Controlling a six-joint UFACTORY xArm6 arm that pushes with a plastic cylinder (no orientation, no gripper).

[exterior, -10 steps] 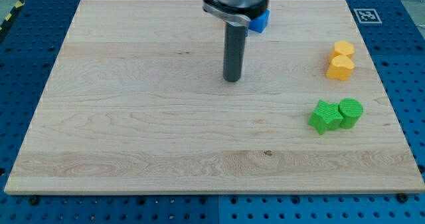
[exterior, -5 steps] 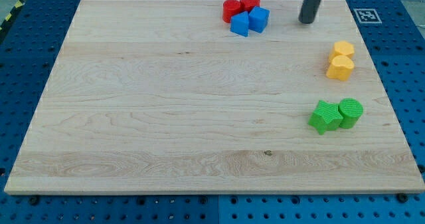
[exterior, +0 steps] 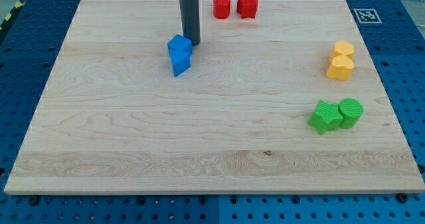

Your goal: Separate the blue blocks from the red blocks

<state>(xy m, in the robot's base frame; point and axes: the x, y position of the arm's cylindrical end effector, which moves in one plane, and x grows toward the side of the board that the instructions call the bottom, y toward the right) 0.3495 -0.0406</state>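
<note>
Two blue blocks sit touching each other left of the board's centre near the view's top: a blue cube-like block (exterior: 179, 46) and a blue pointed block (exterior: 180, 64) just below it. Two red blocks stand apart from them at the view's top edge: a red cylinder (exterior: 221, 6) and a red star-like block (exterior: 248, 5). My tip (exterior: 191, 41) is down on the board, right beside the upper blue block's right side, touching or nearly touching it. The rod rises out of the view's top.
Two yellow blocks (exterior: 342, 60) sit close together at the view's right. Two green blocks (exterior: 336, 114) sit side by side below them. The wooden board (exterior: 133, 137) lies on a blue perforated table; a marker tag (exterior: 366, 15) is at the top right corner.
The rod moved from the view's top right to the left. The two blue blocks now lie down-left of the red ones, which have shifted slightly and stand apart.
</note>
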